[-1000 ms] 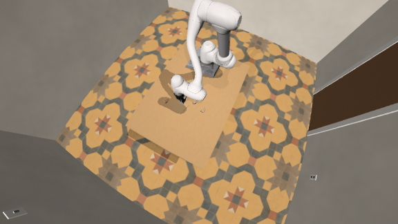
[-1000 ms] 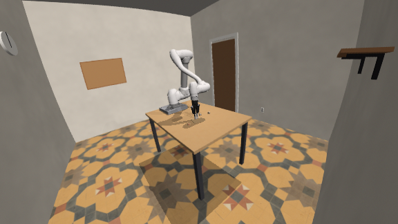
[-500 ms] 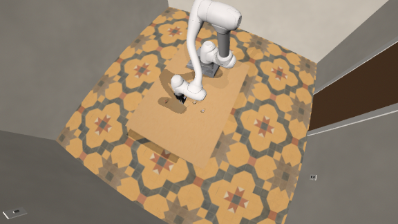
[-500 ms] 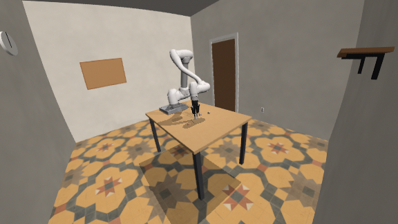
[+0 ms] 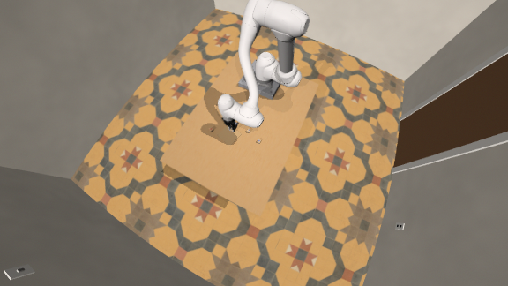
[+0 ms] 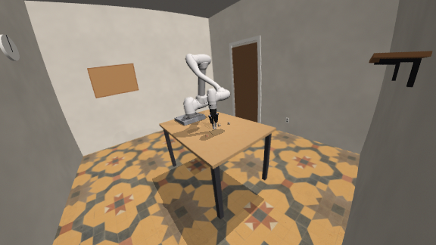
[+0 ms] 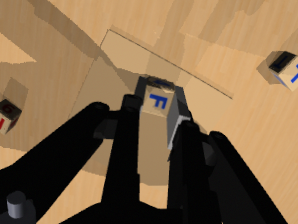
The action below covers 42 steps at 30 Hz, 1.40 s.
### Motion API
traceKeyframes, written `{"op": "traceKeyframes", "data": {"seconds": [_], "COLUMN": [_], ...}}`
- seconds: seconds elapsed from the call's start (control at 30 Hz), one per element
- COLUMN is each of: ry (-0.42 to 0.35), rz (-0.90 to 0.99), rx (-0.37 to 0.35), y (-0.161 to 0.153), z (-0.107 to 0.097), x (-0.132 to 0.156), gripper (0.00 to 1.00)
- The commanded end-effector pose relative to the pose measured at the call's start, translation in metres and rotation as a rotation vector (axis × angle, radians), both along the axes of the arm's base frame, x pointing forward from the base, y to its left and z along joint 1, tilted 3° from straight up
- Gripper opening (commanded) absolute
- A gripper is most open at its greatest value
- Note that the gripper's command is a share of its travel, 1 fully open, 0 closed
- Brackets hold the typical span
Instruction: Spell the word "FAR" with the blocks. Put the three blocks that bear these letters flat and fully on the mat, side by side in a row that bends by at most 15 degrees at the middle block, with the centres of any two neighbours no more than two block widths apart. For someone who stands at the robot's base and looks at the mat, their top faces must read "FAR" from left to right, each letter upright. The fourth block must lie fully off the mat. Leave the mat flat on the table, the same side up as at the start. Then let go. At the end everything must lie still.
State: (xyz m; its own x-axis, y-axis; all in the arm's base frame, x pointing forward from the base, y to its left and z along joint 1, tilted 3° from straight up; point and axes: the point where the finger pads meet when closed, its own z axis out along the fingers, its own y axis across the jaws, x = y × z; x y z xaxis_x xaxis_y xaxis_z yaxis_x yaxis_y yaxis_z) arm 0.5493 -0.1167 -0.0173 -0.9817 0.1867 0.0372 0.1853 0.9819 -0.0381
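The top view looked steeply down from high above the table (image 5: 229,163) (image 6: 235,140); the exterior view faced it obliquely from farther off. The close wrist view looked down past the gripper (image 5: 230,125) (image 6: 214,125) (image 7: 159,112) onto the tabletop both others shared.

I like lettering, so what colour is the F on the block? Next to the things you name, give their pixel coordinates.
The F (image 7: 158,101) is blue, clearest in the wrist view.

middle block's top (image 7: 158,101): blue "f"
left-edge block (image 7: 8,116): dark-red "6"-like mark, red mark unclear
right-edge block (image 7: 286,70): blue marks, unclear
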Motion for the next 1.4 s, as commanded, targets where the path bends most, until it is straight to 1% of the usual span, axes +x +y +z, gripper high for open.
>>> {"op": "traceKeyframes", "data": {"seconds": [0.0,0.13,0.23,0.3,0.4,1.37], "ry": [-0.004,-0.004,-0.004,-0.004,-0.004,-0.004], "rz": [0.001,0.001,0.001,0.001,0.001,0.001], "rx": [-0.001,-0.001,-0.001,-0.001,-0.001,-0.001], "y": [-0.001,0.000,0.001,0.001,0.001,0.001], "z": [0.024,0.055,0.073,0.073,0.083,0.085], "x": [0.002,0.004,0.004,0.004,0.005,0.005], "gripper": [0.13,0.13,0.13,0.13,0.13,0.13]}}
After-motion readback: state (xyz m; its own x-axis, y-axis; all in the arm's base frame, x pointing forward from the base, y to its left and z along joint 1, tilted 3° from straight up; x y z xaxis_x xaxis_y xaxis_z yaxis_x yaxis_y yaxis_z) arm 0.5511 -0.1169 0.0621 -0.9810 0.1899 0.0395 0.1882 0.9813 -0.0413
